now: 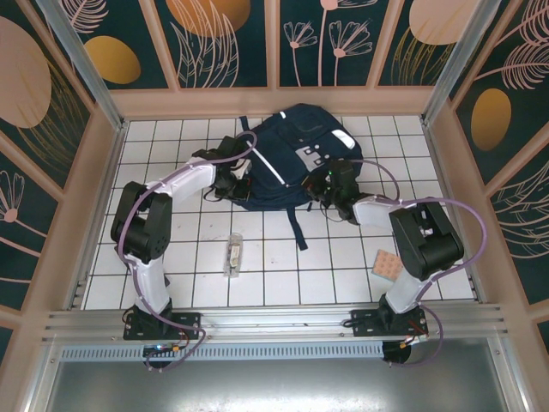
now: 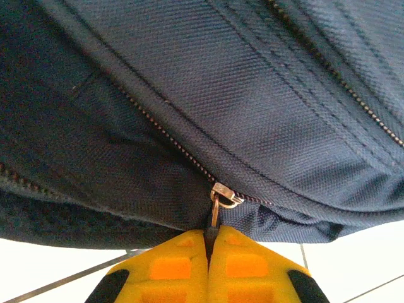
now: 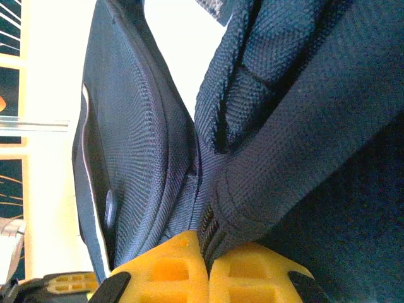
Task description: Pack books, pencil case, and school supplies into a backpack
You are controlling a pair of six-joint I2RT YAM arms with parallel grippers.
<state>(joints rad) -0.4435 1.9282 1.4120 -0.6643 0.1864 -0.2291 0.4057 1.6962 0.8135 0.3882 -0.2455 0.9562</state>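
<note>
The navy backpack [image 1: 292,150] lies flat on the tiled table at the back centre. At its left lower edge my left gripper [image 1: 233,182] is shut on the zipper pull [image 2: 215,213], whose metal slider [image 2: 226,194] sits on the zipper line just above the yellow fingers [image 2: 170,268]. My right gripper [image 1: 331,190] is at the bag's right lower edge. It is shut on a fold of the backpack's fabric [image 3: 252,208] beside zipper teeth [image 3: 207,228]. Of the school supplies, a narrow clear box [image 1: 233,255] and a pinkish dotted pad [image 1: 386,266] lie on the tiles. The books and pencil case are out of view.
A dark strap [image 1: 298,227] trails from the backpack toward the near side. Wooden-framed walls [image 1: 103,172] enclose the table on the left, right and back. A metal rail [image 1: 274,322] runs along the near edge by the arm bases.
</note>
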